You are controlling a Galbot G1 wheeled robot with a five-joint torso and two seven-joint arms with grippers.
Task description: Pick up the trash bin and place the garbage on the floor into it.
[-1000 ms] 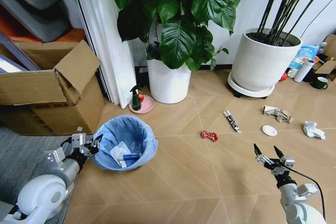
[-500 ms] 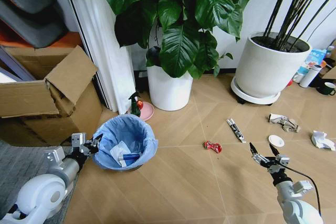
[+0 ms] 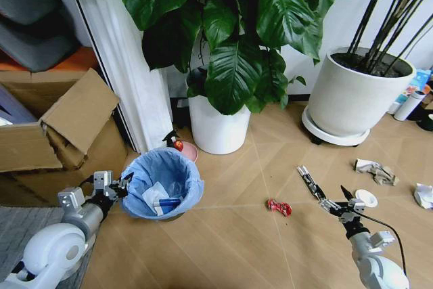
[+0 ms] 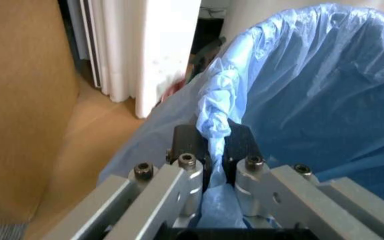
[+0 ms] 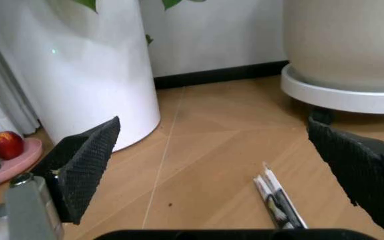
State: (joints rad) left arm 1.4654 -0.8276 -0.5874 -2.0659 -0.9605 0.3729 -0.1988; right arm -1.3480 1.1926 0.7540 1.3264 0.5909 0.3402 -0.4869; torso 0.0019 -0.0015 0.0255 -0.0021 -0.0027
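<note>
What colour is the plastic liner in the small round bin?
Light blue, crinkled liner folded over the rim; clearest in the left wrist view.

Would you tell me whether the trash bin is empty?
Not empty: the trash bin stands upright with white paper and a blue-white wrapper inside.

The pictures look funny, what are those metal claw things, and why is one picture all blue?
They are a robot's two hands, called grippers. The wide picture comes from a camera on its head. The left gripper pinches the blue bag rim of the trash bin. The blue picture is from that wrist's camera, so the bag looks huge. The right gripper is open, low above the wooden floor. Its wrist camera looks at a thin black-and-white tube. Nearby lies a red scrap.
</note>
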